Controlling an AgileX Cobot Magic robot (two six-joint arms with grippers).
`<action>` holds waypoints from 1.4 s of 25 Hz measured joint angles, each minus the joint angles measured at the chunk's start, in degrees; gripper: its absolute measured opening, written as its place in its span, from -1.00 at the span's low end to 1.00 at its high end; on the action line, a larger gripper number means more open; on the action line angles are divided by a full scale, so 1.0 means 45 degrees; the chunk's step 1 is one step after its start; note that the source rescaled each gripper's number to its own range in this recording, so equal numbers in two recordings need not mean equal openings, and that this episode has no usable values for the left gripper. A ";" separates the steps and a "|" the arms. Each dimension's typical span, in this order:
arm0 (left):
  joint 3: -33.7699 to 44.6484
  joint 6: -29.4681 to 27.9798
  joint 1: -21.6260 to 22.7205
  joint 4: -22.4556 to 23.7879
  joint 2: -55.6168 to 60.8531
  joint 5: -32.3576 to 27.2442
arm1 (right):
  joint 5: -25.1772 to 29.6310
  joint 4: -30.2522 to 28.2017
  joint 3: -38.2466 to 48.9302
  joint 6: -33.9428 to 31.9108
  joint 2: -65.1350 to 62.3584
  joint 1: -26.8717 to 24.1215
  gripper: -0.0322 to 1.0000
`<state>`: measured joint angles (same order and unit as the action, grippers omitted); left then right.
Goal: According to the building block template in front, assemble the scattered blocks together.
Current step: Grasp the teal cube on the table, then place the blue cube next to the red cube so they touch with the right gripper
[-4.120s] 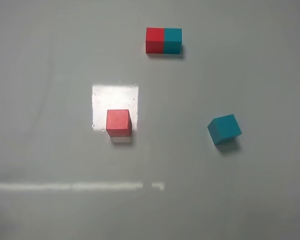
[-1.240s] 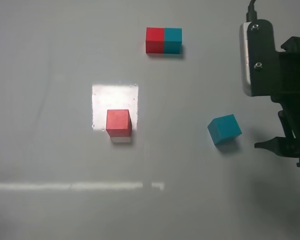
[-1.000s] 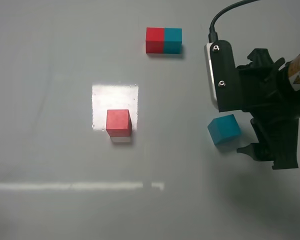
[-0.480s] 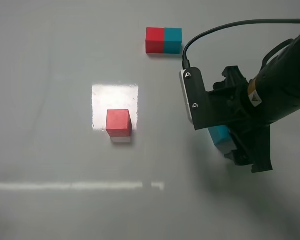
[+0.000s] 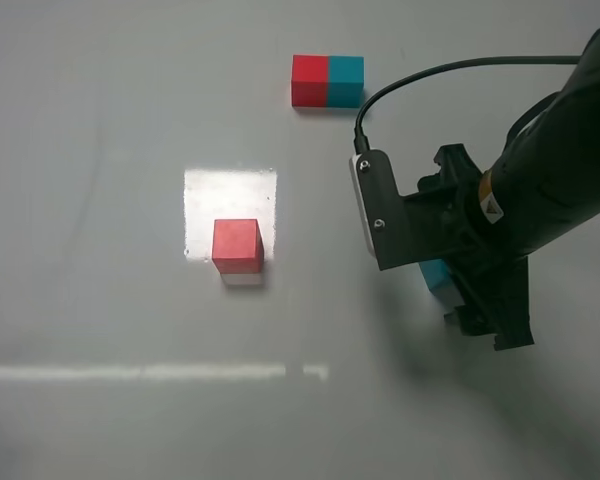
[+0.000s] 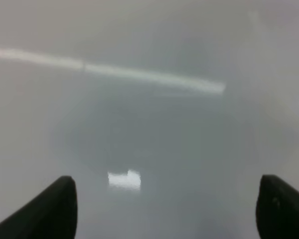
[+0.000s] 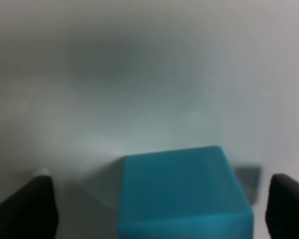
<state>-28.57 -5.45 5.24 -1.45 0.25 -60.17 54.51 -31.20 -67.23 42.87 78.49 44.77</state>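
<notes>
The template (image 5: 327,81), a red and a teal cube joined as one bar, lies at the far middle of the table. The loose red cube (image 5: 237,246) sits left of centre. The loose teal cube (image 5: 437,277) sits to the right, mostly hidden under my right arm. My right gripper (image 5: 462,297) is open over it. In the right wrist view the teal cube (image 7: 182,191) lies between the two spread fingertips (image 7: 27,209) of my right gripper (image 7: 157,211), untouched. My left gripper (image 6: 164,209) is open and empty over bare table, and is out of the high view.
A bright glare patch (image 5: 230,195) lies on the grey table behind the red cube. A light streak (image 5: 150,373) runs across the near side. The right arm's black cable (image 5: 450,70) arcs near the template.
My right arm has come in from the right and moved left over the teal cube, covering most of it. Neither cube nor the template has moved.
</notes>
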 joint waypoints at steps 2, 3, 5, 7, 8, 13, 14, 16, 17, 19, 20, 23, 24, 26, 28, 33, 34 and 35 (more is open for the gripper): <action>0.0000 0.0000 0.0000 0.0000 0.0000 0.0000 | 0.0000 0.0000 0.0000 0.0000 0.0000 0.0000 0.69; 0.0000 0.0011 0.0000 0.0000 0.0000 0.0000 | 0.0000 0.0000 0.0000 0.0000 0.0000 0.0000 0.63; 0.0000 0.0011 0.0000 0.0000 0.0000 0.0000 | 0.0000 0.0000 0.0000 0.0000 0.0010 0.0000 0.51; 0.0000 0.0011 0.0000 0.0000 0.0000 0.0000 | 0.0000 0.0000 0.0000 -0.0043 0.0071 0.0000 0.37; 0.0000 0.0011 0.0000 0.0000 0.0000 0.0000 | 0.0000 0.0000 0.0000 -0.0044 0.0139 0.0000 0.28; 0.0000 0.0011 0.0000 0.0000 0.0000 0.0000 | -0.0016 0.0001 0.0000 -0.0111 0.0275 0.0000 -0.27; 0.0000 0.0011 0.0000 0.0000 0.0000 0.0000 | -0.0027 -0.0016 0.0000 -0.0140 0.0275 0.0000 -0.42; 0.0000 0.0011 0.0000 0.0000 0.0000 0.0000 | -0.0039 -0.0147 0.0000 -0.0176 0.0275 0.0000 -0.90; 0.0000 0.0011 0.0000 0.0000 0.0000 0.0000 | -0.0039 -0.0170 0.0000 -0.0191 0.0275 0.0000 -0.94; 0.0000 0.0011 0.0000 0.0000 0.0000 0.0000 | -0.0039 -0.0200 0.0000 -0.0238 0.0275 0.0000 -0.94; 0.0000 0.0011 0.0000 0.0000 0.0000 0.0000 | -0.0039 -0.0221 0.0000 -0.0294 0.0275 0.0000 -0.94; 0.0000 0.0011 0.0000 0.0000 0.0000 0.0000 | -0.0039 -0.0232 0.0000 -0.0735 0.0263 0.0000 -0.94; 0.0000 0.0011 0.0000 0.0000 0.0000 0.0000 | -0.0039 -0.0232 0.0000 -0.0997 0.0263 0.0000 -0.94; 0.0000 0.0011 0.0000 0.0000 0.0000 0.0000 | 0.0287 -0.0160 -0.0163 -0.1468 0.0263 0.0014 -0.94; 0.0000 0.0011 0.0000 0.0000 0.0000 0.0000 | 0.0874 0.0290 -0.0680 -0.1824 0.0263 0.0057 -0.94; 0.0000 0.0011 0.0000 0.0000 0.0000 0.0000 | 0.2027 0.0780 -0.2610 -0.2803 0.0401 0.0976 -0.94; 0.0000 0.0011 0.0000 0.0000 0.0000 0.0000 | 0.2248 0.0780 -0.3023 -0.3047 0.0577 0.1246 -0.94; 0.0000 0.0011 0.0000 0.0000 0.0000 0.0000 | 0.2424 0.0702 -0.3336 -0.3260 0.0786 0.1448 -0.94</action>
<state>-28.57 -5.40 5.24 -1.45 0.25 -60.17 65.42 -28.04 -82.24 28.20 82.03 51.28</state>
